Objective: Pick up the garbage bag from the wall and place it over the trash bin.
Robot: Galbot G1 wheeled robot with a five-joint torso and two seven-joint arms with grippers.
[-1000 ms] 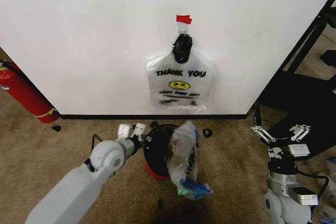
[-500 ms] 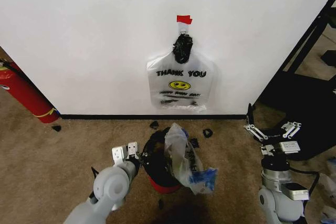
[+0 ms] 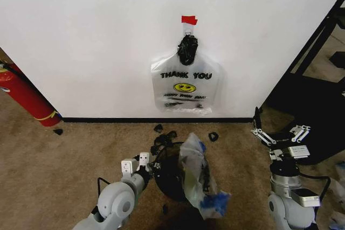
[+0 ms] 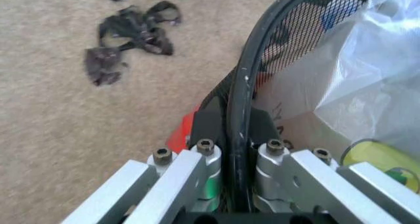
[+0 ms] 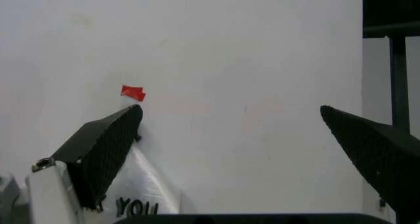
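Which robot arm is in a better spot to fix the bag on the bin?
Probably the left. Its pincer is clamped on the trash bin rim beside the garbage bag, while the right pincer is open and free but far from the bin.

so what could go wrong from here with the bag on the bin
The left gripper has its fingers clamped on the trash bin rim, and the bin looks tilted, so it could tip over. The garbage bag drapes loosely over one side only and could slide off. The right gripper waits open, apart from the bag, so nothing steadies it.
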